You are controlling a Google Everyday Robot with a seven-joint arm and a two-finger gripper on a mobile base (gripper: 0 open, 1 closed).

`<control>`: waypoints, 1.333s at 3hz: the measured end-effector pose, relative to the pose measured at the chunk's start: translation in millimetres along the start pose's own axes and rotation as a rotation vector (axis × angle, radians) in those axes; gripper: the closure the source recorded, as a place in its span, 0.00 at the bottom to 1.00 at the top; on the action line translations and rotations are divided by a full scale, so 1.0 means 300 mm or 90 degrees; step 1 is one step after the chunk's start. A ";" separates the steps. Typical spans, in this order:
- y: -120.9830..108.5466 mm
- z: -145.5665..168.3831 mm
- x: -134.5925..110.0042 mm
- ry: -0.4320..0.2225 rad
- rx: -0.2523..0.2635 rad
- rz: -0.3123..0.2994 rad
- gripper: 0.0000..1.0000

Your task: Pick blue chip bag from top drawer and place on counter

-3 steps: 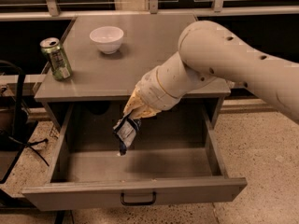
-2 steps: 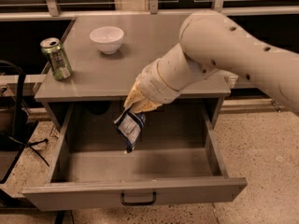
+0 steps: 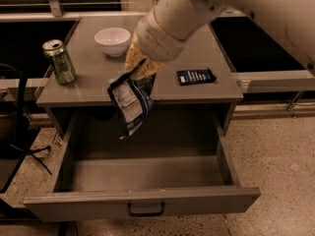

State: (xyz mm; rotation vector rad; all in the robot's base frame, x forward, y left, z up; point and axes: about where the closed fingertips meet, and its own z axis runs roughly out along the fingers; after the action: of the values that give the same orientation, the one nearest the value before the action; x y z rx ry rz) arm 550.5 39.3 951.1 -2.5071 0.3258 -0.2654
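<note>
The blue chip bag (image 3: 131, 103) hangs crumpled from my gripper (image 3: 140, 67), dangling over the front edge of the counter (image 3: 197, 95) and above the open top drawer (image 3: 142, 200). The gripper, wrapped in a tan cover, is shut on the bag's top end and sits just above the counter's front middle. The drawer is pulled out fully, its black handle (image 3: 145, 211) on the front panel; its inside shows no other object. The big white arm reaches in from the upper right.
On the counter stand a green can (image 3: 59, 61) at the left, a white bowl (image 3: 113, 41) at the back, and a small flat dark packet (image 3: 196, 76) at the right. Dark cables and a frame (image 3: 19, 127) are on the floor at the left.
The gripper has lifted the bag up out of the drawer, from inside the drawer space to the level of the counter's front edge.
</note>
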 end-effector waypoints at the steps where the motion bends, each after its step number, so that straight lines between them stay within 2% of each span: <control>1: -0.174 -0.140 0.067 0.022 -0.040 -0.015 1.00; 2: -0.302 -0.218 0.115 0.041 -0.044 -0.036 1.00; 3: -0.408 -0.230 0.193 0.048 0.006 -0.076 1.00; 4: -0.440 -0.210 0.249 0.050 0.045 -0.091 1.00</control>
State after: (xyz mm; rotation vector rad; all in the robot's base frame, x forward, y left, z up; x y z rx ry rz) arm 627.7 89.1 1087.1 -2.4574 0.1661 -0.4258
